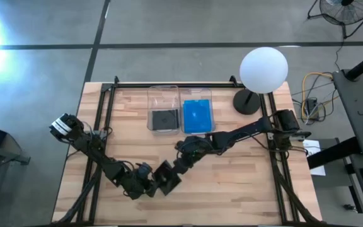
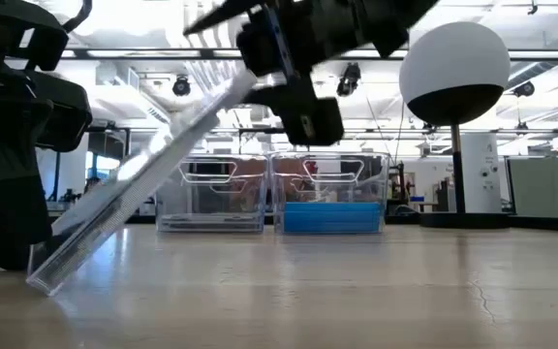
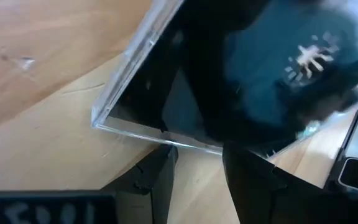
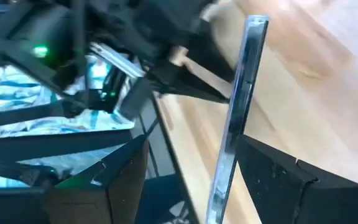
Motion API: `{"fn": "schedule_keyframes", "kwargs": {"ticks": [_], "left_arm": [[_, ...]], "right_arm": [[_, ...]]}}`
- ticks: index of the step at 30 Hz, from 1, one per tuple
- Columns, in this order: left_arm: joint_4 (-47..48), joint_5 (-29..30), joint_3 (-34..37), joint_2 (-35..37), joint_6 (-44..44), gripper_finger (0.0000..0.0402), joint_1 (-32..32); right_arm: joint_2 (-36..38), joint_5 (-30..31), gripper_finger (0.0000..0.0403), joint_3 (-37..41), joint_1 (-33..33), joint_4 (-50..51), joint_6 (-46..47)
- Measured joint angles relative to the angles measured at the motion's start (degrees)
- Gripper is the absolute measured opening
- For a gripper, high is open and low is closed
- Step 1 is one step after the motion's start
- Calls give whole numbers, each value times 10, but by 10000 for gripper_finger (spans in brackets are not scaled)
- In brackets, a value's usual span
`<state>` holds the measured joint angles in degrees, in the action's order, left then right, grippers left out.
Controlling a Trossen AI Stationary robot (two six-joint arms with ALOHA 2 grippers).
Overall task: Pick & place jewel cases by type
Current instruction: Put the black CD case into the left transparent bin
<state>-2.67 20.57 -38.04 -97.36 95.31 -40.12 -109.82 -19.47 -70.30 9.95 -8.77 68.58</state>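
A dark jewel case with clear edges [image 1: 167, 176] stands tilted near the table's near edge. Its lower edge [image 2: 46, 276] rests on the wood and its upper edge is up at my right gripper [image 2: 294, 87]. My right gripper [image 1: 180, 164] is open, and the case [image 4: 238, 106] shows edge-on between its fingers. My left gripper [image 1: 151, 184] is open at the case's lower edge [image 3: 160, 134]. A dark case [image 1: 163, 118] lies in the left clear bin. Blue cases [image 1: 198, 115] lie in the right bin. My left gripper [image 3: 201, 162] comes low from the table's left. Its open fingertips [image 3: 160, 168] stand right at the case's lower clear edge; whether they touch it, I cannot tell. My right gripper [image 4: 191, 168] straddles the case's raised edge [image 4: 229, 155], coming from the right. The case stands close against one finger [image 4: 272, 180], and the other finger is well clear of it. The case is tilted, with its lower edge on the table.
Two clear bins [image 1: 163, 94] [image 1: 198, 93] stand side by side at the table's far middle. A lamp with a white globe [image 1: 263, 69] and a dark base [image 1: 246, 102] stands to their right. Bare wood lies along the near right side.
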Motion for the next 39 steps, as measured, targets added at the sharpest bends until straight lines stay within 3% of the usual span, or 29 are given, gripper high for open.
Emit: {"fn": "schedule_keyframes", "kwargs": {"ticks": [5,16,27,33,39], "left_arm": [[-13,0,9,0,3,124,0],[-19,2,11,0,-20,124,0],[-22,9,12,0,-34,124,-7],[-28,44,12,0,-28,124,-17],[-29,70,13,0,-32,124,-17]], "right_arm": [[-16,27,237,-53,7,9,-29],[-83,25,237,-128,27,29,-19],[-93,29,225,-141,28,156,-14],[-92,29,199,-139,28,155,-12],[-93,29,141,-139,28,154,-7]]}}
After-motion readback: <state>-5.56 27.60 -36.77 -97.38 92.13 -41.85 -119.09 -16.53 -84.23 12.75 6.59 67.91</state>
